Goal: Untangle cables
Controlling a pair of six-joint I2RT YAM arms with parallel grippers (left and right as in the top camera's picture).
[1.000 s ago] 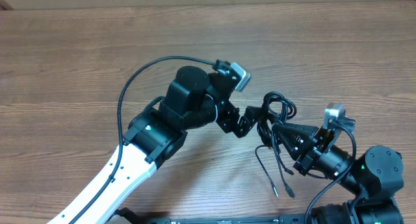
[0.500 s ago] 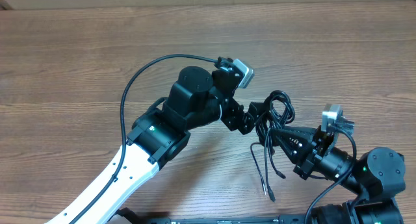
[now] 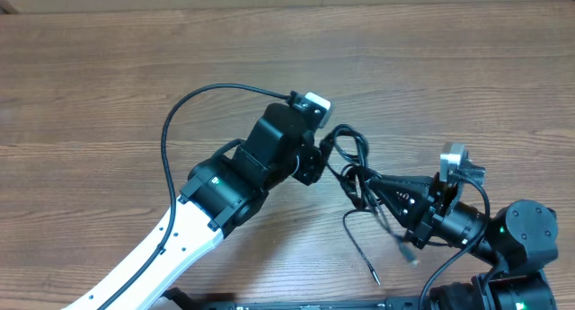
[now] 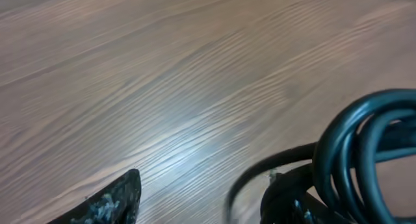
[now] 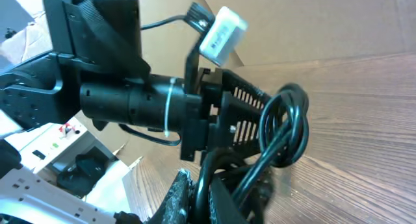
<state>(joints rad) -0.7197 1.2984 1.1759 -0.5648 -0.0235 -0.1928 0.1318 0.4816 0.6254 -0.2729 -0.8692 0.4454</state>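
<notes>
The cables (image 3: 358, 171) are thin black cords bunched in a small knot, lifted between my two grippers near the table's front right. My right gripper (image 3: 368, 182) is shut on a cord of the bundle; in the right wrist view the cord (image 5: 286, 138) runs pinched between its fingers (image 5: 185, 198). My left gripper (image 3: 329, 159) is up against the bundle's left side. In the left wrist view its jaws stand apart over bare wood, with looped cables (image 4: 328, 156) by the right finger. Two loose plug ends (image 3: 372, 272) trail toward the front edge.
The wooden table (image 3: 108, 85) stretches away to the left and back. The left arm's own thick black wire (image 3: 193, 103) arcs above its wrist. The right arm's base (image 3: 526, 234) sits at the front right corner.
The left gripper has moved left and down with the loops following it, and its jaws have narrowed. The right gripper shifted slightly left, still shut. The loose ends swung.
</notes>
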